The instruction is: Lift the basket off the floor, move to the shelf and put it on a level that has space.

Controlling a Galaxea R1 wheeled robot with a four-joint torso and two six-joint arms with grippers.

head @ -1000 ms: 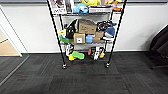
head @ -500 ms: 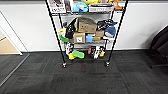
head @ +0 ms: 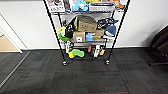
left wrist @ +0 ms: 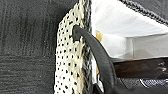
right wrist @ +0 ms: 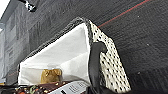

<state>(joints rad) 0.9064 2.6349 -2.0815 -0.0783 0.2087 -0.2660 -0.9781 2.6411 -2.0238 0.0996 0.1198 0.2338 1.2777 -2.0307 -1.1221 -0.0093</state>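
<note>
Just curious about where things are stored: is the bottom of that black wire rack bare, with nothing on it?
No. In the head view the shelf has a green toy and other small items on its lowest tier.

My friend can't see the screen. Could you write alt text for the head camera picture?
A tall black wire shelf on small wheels stands against a white wall, its tiers crowded with cardboard boxes and colourful toys. Dark carpet lies in front.
</note>
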